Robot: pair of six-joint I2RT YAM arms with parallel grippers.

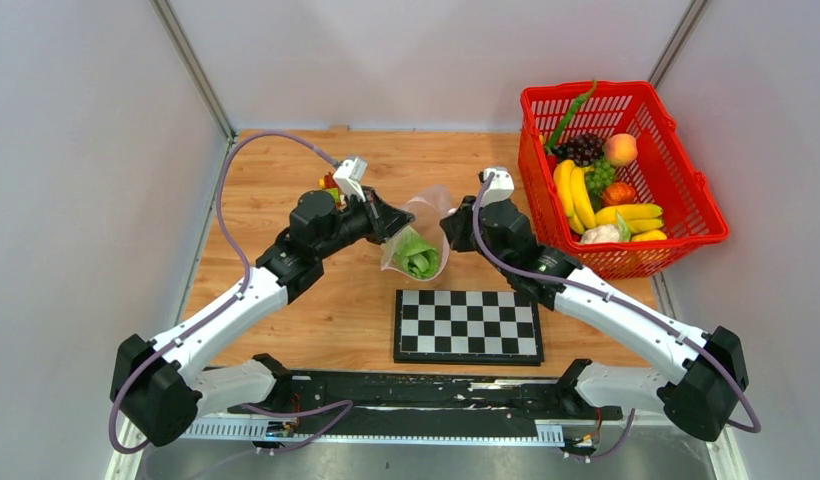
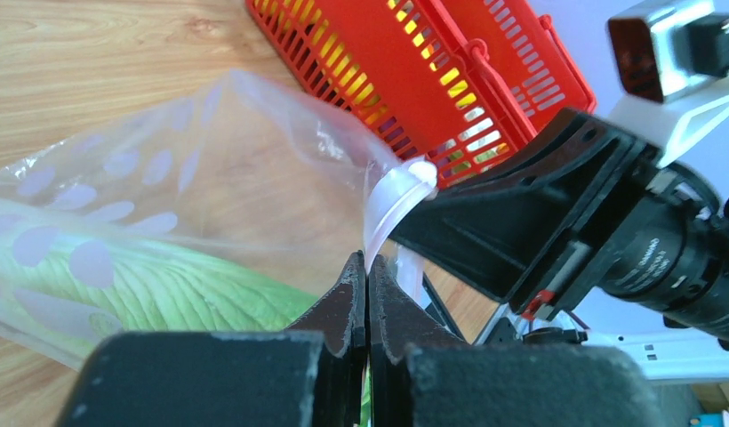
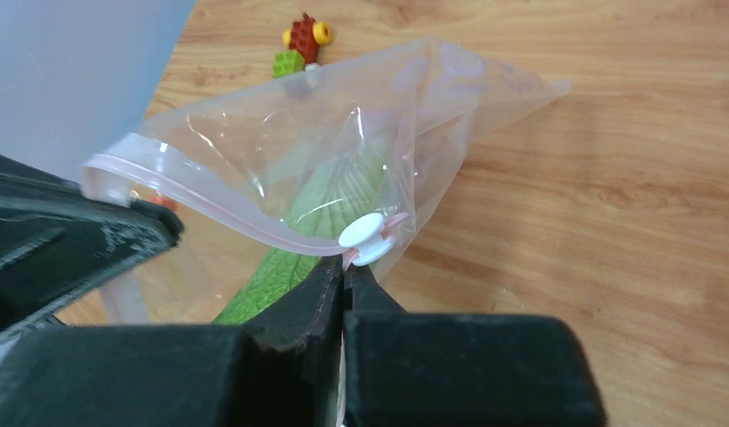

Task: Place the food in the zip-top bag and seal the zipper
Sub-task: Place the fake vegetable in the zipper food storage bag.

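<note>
Now the zip-top bag (image 1: 422,212) hangs between left tool (image 2: 367,269) and right tool (image 3: 345,271), both pinching its zipper (image 3: 210,204); lettuce (image 1: 418,258) inside

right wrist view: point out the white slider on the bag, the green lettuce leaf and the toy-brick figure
white round plastic slider (image 3: 363,232), right wrist view, its flat top disc
green ribbed toy lettuce leaf (image 3: 330,196), right wrist view, mid-leaf, on its ribs
small red-and-green toy-brick figure (image 3: 300,37), right wrist view, its red block
</note>
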